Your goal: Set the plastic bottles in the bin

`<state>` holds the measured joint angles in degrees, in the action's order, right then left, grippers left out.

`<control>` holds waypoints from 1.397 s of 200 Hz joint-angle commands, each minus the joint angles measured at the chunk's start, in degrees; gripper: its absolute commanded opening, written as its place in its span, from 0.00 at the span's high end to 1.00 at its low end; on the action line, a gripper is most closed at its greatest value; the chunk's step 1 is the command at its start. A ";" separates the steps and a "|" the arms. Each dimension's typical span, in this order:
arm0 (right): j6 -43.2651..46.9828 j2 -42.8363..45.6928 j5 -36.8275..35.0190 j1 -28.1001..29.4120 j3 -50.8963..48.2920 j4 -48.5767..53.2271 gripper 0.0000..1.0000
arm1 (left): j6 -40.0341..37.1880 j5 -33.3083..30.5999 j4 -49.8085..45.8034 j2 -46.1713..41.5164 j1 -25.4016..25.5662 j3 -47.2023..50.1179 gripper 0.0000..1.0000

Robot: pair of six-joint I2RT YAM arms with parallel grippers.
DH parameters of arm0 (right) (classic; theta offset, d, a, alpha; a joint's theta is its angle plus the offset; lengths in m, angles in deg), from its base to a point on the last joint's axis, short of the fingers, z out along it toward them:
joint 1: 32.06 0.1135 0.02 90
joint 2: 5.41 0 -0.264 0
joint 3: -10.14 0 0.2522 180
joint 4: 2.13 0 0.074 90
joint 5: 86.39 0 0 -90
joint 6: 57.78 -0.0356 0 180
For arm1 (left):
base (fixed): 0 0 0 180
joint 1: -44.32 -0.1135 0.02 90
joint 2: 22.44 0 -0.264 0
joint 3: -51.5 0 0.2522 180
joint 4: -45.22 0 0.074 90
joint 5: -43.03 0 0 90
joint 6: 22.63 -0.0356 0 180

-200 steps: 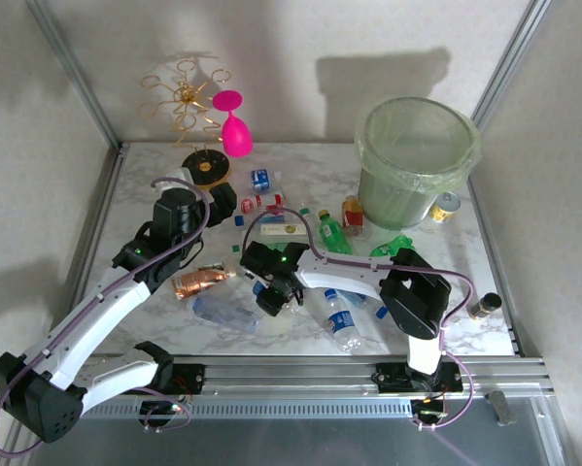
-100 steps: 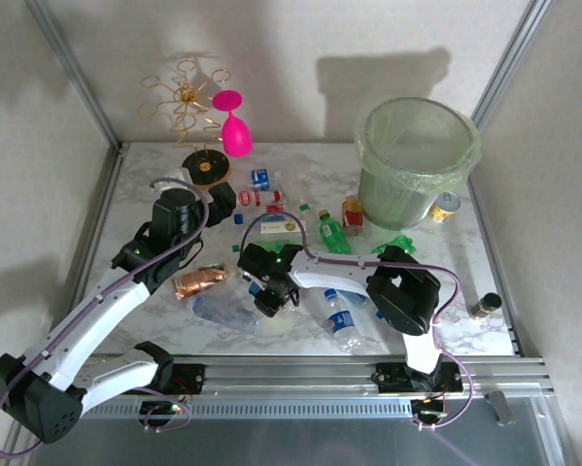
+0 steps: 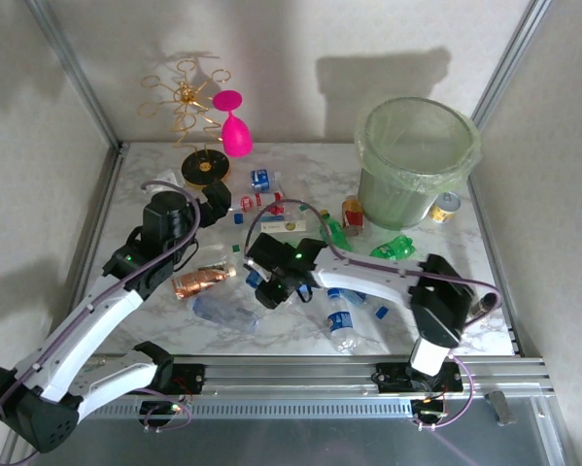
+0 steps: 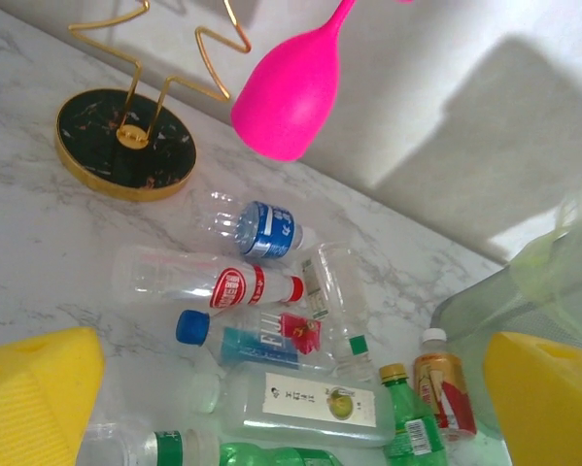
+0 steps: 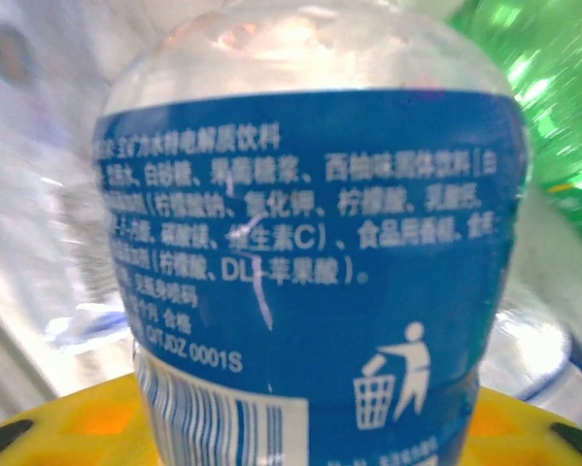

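The left gripper (image 3: 218, 200) is hanging wide open, with plastic bottles (image 4: 213, 284) lying just beneath and ahead of it. The right gripper (image 3: 271, 290) is holding a blue-labelled bottle (image 5: 310, 262) between narrowed jaws. The pick looks to be in hand. Next, the bottle needs lifting and carrying to the bin (image 3: 407, 199), well off to this gripper's far right. The bottle's cap is cut off.

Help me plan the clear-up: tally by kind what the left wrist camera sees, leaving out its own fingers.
Clear plastic bottles: 6
Green plastic bottle with gold cap: 1
Brown bottle with white cap: 1
Green-labelled bottle cut off at the bottom edge: 1
Pink wine glass: 1
Gold wire rack on black round base: 1
Pale-green translucent round bin: 1
Total: 12
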<state>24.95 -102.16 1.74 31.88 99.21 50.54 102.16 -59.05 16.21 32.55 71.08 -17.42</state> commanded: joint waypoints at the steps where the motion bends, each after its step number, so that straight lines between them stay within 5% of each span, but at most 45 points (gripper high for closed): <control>1: -1.51 7.14 -2.08 0.11 -0.10 -2.69 0.69 | 0.29 -1.15 -0.77 -2.87 -0.09 -3.34 0.00; 30: -2.88 14.69 -6.65 -1.64 1.63 -4.69 0.70 | -1.12 3.99 2.17 -4.44 0.12 -4.51 0.01; 70: -4.99 22.58 -11.32 -11.74 4.00 -5.59 0.87 | -4.63 7.49 4.30 -0.92 2.34 -9.74 0.01; 119: -4.69 27.65 -10.27 -25.85 8.18 -9.83 0.82 | -5.28 8.21 8.82 4.35 4.59 -10.40 0.01; 205: -9.89 8.62 -3.12 -52.06 29.52 -2.18 0.87 | -2.11 10.92 11.65 10.09 5.05 -4.71 0.00; 279: -10.42 -10.83 -3.68 -57.52 44.20 10.04 0.87 | -1.05 13.29 13.07 10.67 5.05 -3.78 0.00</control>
<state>15.90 -110.51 -2.33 -25.06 140.72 56.16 100.21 -47.51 27.01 43.19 75.74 -22.01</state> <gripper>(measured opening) 0.479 0.995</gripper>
